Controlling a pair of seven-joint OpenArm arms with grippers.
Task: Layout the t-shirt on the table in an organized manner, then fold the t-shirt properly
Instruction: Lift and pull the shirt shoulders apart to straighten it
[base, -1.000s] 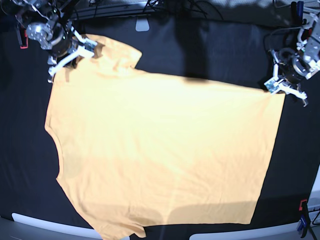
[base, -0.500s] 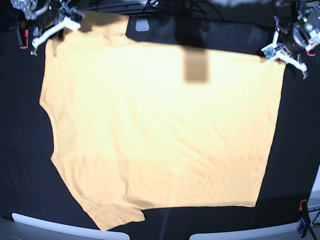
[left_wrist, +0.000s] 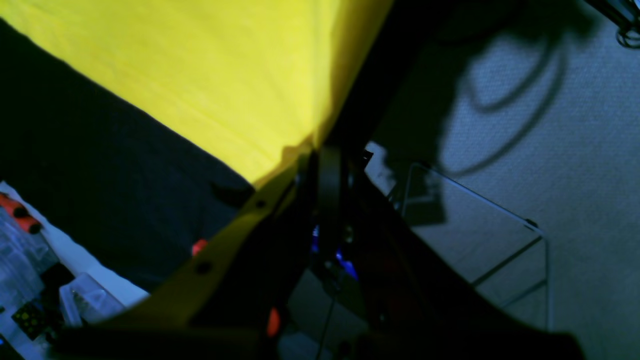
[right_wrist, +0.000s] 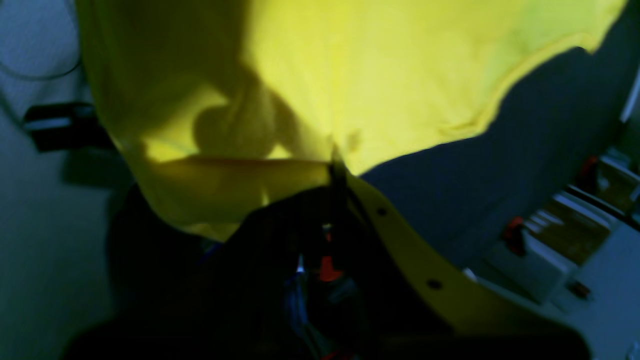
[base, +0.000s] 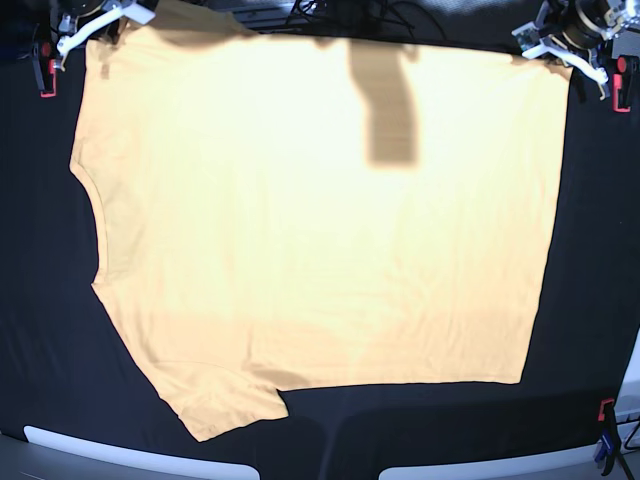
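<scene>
The light orange-yellow t-shirt (base: 320, 220) lies spread flat over the black table (base: 40, 330), with its upper edge drawn to the far edge. My left gripper (base: 556, 50) is shut on the shirt's far right corner; the left wrist view shows the jaws (left_wrist: 312, 152) pinching the yellow fabric (left_wrist: 225, 75). My right gripper (base: 100, 25) is shut on the far left corner by the sleeve; the right wrist view shows it (right_wrist: 337, 167) gripping the fabric (right_wrist: 400, 65). One sleeve lies at the near left (base: 225, 405).
Red clamps sit at the far left (base: 45, 50), far right (base: 620, 85) and near right (base: 605, 410) table edges. A dark shadow (base: 390, 110) falls on the shirt. Beyond the far edge the left wrist view shows grey floor (left_wrist: 550, 150) and a wire frame (left_wrist: 475, 225).
Both grippers have moved toward the far edge, dragging the shirt with them. The shirt now lies further back and flatter, its far edge stretched straight between them.
</scene>
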